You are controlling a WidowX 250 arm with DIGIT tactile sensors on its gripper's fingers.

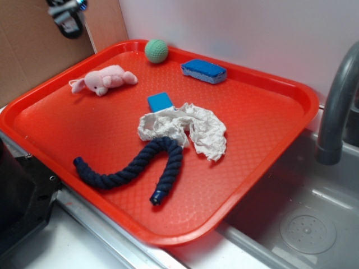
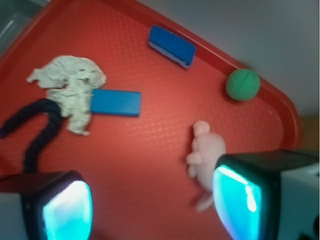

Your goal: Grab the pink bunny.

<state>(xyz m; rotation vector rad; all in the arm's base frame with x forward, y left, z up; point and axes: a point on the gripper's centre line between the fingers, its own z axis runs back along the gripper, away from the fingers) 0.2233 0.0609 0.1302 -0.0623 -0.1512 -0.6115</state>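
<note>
The pink bunny [image 1: 104,79] lies on its side at the back left of the red tray [image 1: 263,162]. In the wrist view the pink bunny [image 2: 206,150] sits partly behind my right finger, its lower part hidden. My gripper [image 2: 152,210] hangs open well above the tray, the two fingers wide apart with bare tray and part of the bunny in view between them. In the exterior view just a bit of the gripper [image 1: 66,14] shows at the top left corner, above and behind the bunny.
A green knitted ball [image 1: 156,51] rests at the tray's back rim, with a blue sponge [image 1: 203,70] to its right. Mid-tray lie a blue block [image 1: 161,102], an off-white cloth [image 1: 188,129] and a dark blue rope [image 1: 137,168]. A sink and grey faucet [image 1: 336,106] stand to the right.
</note>
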